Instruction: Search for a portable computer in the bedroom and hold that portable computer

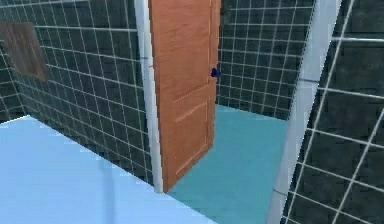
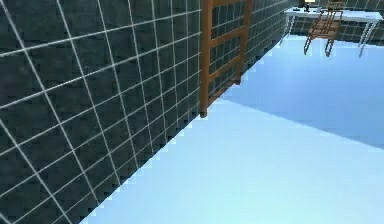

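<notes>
The end effector's state cannot be told, nor where the portable computer lies. In the forward view an orange-brown panelled wooden door stands ajar at 12 o'clock, with a dark grid-tiled wall and a brown wall panel toward 10 and a teal floor at 4. In the arm side view an orange wooden ladder-like frame stands against the tiling at 12, with a white table and a wooden chair at 1.

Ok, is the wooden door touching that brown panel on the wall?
Apart. The forward view shows a stretch of dark tiled wall between the brown panel and the wooden door.
</notes>
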